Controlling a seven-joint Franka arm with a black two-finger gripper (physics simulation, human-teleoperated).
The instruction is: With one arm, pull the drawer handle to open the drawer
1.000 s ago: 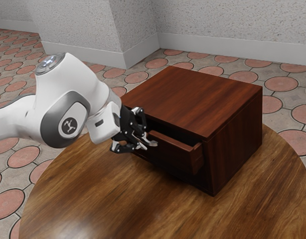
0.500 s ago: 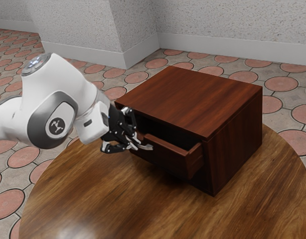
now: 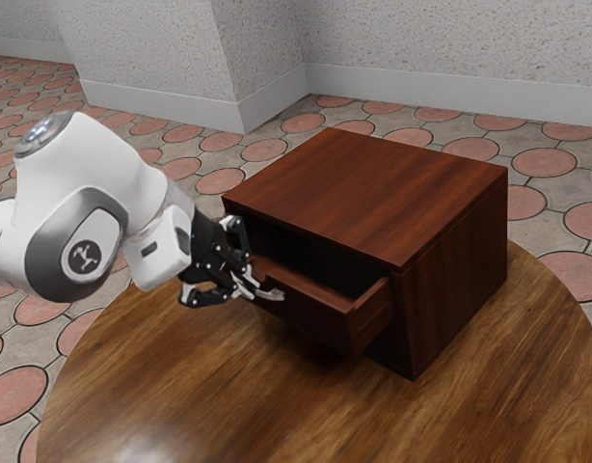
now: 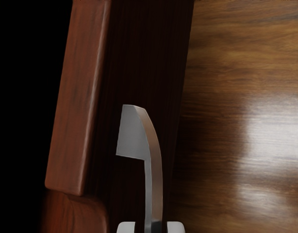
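- The handle [image 3: 270, 290] is clamped between the black gripper [image 3: 236, 278] fingers. In the wrist view the silver bar [image 4: 148, 165] runs straight down between the two pale pads [image 4: 125, 226], so it's being read as a closed grasp on the handle.
- The drawer [image 3: 320, 307] is seen partway out of the cabinet [image 3: 373, 188], with a dark gap above its top edge. It's judged roughly half open, so more travel is probably left.
- The key relation: in the exterior view the drawer body lies at about 3 to 4 o'clock from the fingers, and the arm [image 3: 84, 231] comes in from 9 o'clock. Any further pull would need to go toward about 8 o'clock, straight away from the cabinet face.
- The long axis of the handle is laid along the drawer front, roughly 10 to 4 o'clock in the exterior view, and it's crossed by the fingers rather than lined up with them.
- The drawer front faces 8 o'clock, out over the round wooden table [image 3: 277, 405], and that's also the way it slides.
- A skewed pull could likely bind the drawer in its slot, so a straight line is recommended.
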